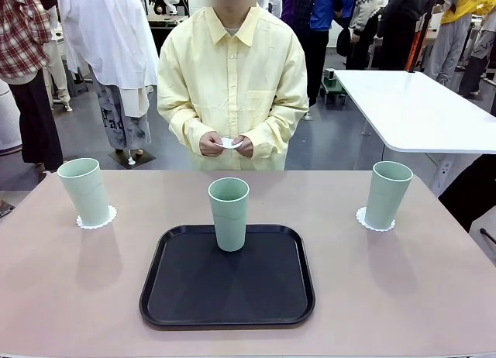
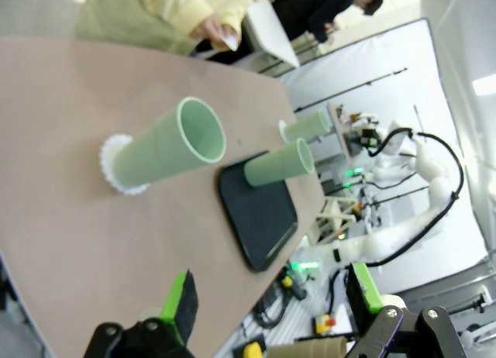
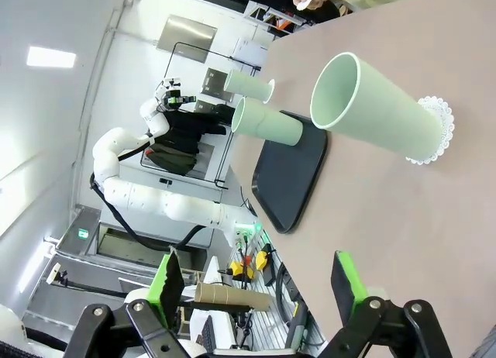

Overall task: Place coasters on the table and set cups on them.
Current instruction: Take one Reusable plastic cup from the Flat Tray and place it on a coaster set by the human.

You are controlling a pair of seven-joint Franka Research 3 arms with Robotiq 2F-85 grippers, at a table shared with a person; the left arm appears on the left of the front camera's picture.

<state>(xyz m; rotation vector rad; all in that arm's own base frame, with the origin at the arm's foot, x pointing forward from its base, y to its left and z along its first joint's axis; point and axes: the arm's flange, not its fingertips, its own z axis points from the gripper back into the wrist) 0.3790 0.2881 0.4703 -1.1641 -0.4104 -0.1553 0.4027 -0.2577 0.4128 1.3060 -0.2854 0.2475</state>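
Three mint-green cups stand on the beige table. The left cup rests on a lacy white coaster, and the right cup on another coaster. The middle cup stands on the black tray, near its far edge. The person's hands hold a third coaster at waist height. My left gripper is open above the table's near left edge, well short of the left cup. My right gripper is open, well short of the right cup.
The person in a yellow shirt stands at the table's far side. A white glossy table is behind on the right. Bare tabletop lies between the tray and each outer cup. Each wrist view shows the other white arm off the table.
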